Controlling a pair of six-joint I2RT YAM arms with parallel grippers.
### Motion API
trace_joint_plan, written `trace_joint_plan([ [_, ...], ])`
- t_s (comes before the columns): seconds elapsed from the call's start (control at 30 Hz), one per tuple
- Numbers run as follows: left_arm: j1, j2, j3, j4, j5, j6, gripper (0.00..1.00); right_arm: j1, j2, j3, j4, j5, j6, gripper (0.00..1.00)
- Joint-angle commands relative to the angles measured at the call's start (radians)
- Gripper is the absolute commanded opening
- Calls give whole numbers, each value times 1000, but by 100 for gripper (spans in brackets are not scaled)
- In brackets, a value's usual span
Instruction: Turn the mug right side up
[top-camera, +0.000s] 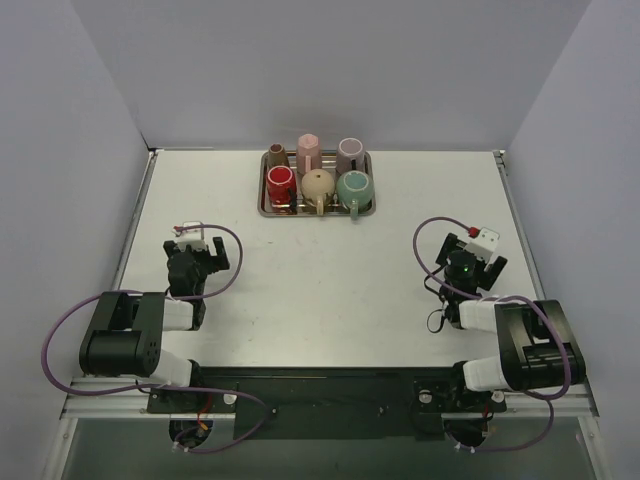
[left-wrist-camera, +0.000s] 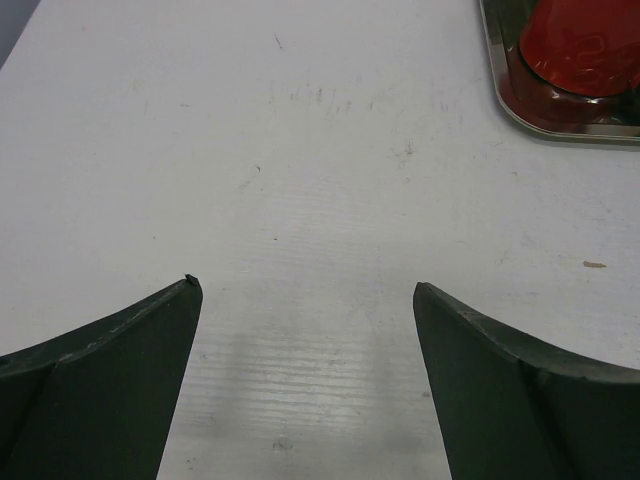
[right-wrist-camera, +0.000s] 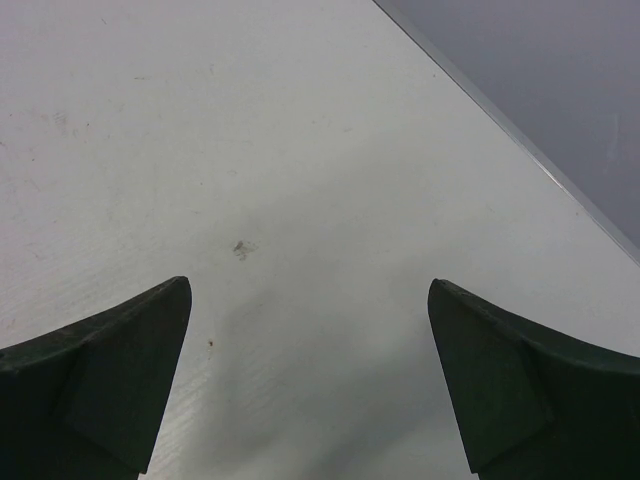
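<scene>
While mugs (top-camera: 318, 185) sit on the tray (top-camera: 290, 213), left gripper (left-wrist-camera: 305, 300) and right gripper (right-wrist-camera: 310, 290) gape wide — both empty.

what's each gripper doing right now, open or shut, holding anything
left gripper: open, holding nothing
right gripper: open, holding nothing
</scene>
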Motion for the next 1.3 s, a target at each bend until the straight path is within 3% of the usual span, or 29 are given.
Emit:
trace_joint_plan([
  [0.0, 5, -7, 17, 70, -10, -12, 98, 24, -53, 12, 12, 37, -25, 99],
  [0.1, 3, -5, 17, 70, -8, -12, 98, 123, -126, 56, -84, 119, -121, 100],
  [0.17, 3, -5, 17, 70, -8, -11, 98, 222, -166, 177, -294, 159, -186, 100],
  [0.27, 3, -7, 17, 70, -7, -12, 98, 281, -134, 447, -631, -46, -96, 98],
  [0.4, 5, -7, 16, 71, -7, -14, 98, 362, 76, 768, -874, -150, 40, 88],
  [0.53, 5, -7, 16, 71, -5, -14, 98, 444, 350, 1013, -962, -37, 32, 84],
  [0.63, 5, -7, 16, 71, -5, -16, 100, 456, 482, 1164, -1028, -69, 59, 82],
  [0.73, 5, -5, 16, 73, -5, -16, 100, 458, 607, 1334, -1143, -48, 111, 74],
  [0.77, 5, -8, 16, 70, -4, -16, 95, 462, 621, 1366, -1154, -31, 113, 72],
  [1.27, 5, -7, 16, 73, -5, -16, 93, 444, 814, 1528, -1256, -124, 194, 57],
])
